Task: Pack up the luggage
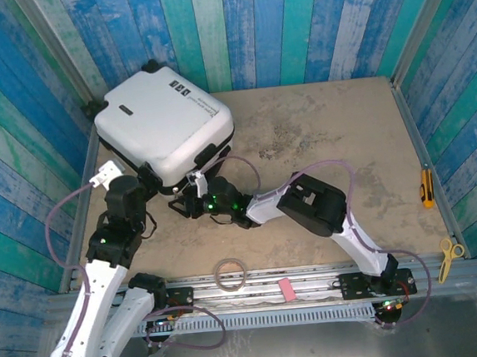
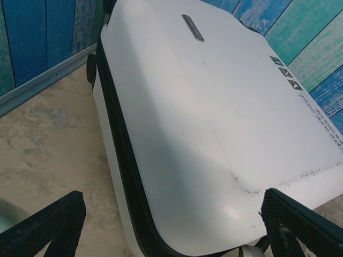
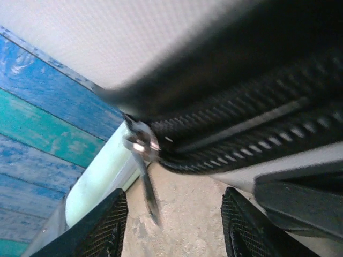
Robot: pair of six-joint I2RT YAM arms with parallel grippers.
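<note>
The luggage [image 1: 163, 122] is a white hard-shell suitcase lying flat and closed at the table's back left. Its black zipper band [image 3: 241, 128] runs round the edge. My left gripper [image 1: 144, 180] hovers at the near left corner. In the left wrist view its fingers [image 2: 51, 225] stand wide apart on either side of that corner of the luggage [image 2: 214, 134], so my left gripper [image 2: 174, 233] is open. My right gripper [image 1: 187, 205] is low at the near edge. It [image 3: 174, 230] is open, with the metal zipper pull [image 3: 146, 184] hanging between the pads, touching neither.
A tape roll [image 1: 230, 273] and a small pink piece [image 1: 286, 289] lie by the front rail. An orange utility knife [image 1: 426, 187] and yellow scissors [image 1: 447, 255] sit along the right edge. Blue striped walls [image 1: 308, 22] enclose the table.
</note>
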